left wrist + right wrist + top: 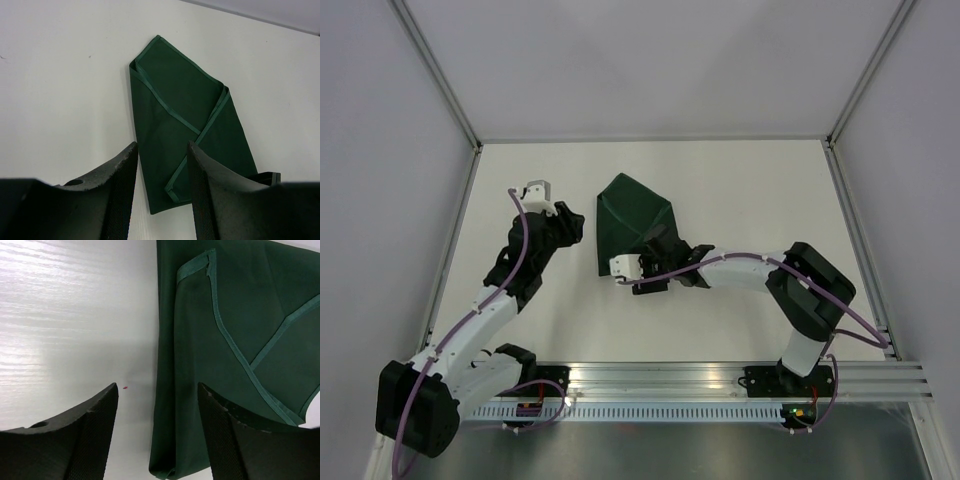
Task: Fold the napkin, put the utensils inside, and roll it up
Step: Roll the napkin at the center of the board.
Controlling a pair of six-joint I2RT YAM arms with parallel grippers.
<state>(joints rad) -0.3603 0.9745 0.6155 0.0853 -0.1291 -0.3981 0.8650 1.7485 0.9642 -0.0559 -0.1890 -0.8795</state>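
The dark green napkin (630, 212) lies folded flat mid-table, its hemmed flaps crossing over each other. It also shows in the left wrist view (185, 115) and the right wrist view (235, 340). My left gripper (572, 224) is open and empty just left of the napkin, and its jaws (161, 147) frame the napkin's near corner. My right gripper (640, 258) is open and empty over the napkin's near end, and its jaws (157, 387) straddle the folded left edge. No utensils are in view.
The white table (740, 200) is bounded by grey walls on three sides and by a metal rail (720, 375) at the near edge. A tiny red speck (125, 387) lies on the table left of the napkin.
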